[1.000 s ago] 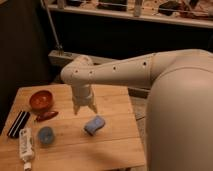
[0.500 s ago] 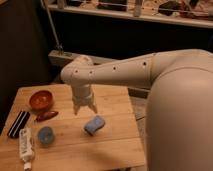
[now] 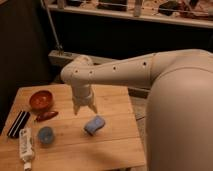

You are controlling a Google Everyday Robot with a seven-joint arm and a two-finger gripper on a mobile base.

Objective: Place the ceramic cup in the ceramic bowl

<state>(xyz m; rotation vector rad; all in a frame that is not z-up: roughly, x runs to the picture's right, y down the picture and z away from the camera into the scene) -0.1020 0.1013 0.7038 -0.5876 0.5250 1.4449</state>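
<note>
The ceramic cup (image 3: 45, 135) is small, round and light blue. It stands on the wooden table (image 3: 115, 150) at the front left. The ceramic bowl (image 3: 41, 99) is glossy orange-red and sits at the table's left back part. My gripper (image 3: 85, 108) hangs over the table's middle, pointing down, with its fingers spread and nothing between them. It is to the right of the bowl and up-right of the cup, just behind the blue sponge-like block (image 3: 94, 125).
A small flat dark-red oblong thing (image 3: 46, 116) lies between bowl and cup. A black striped object (image 3: 18, 124) and a white tube (image 3: 26, 147) lie at the left edge. My white arm (image 3: 170, 95) fills the right side. A dark wall is behind.
</note>
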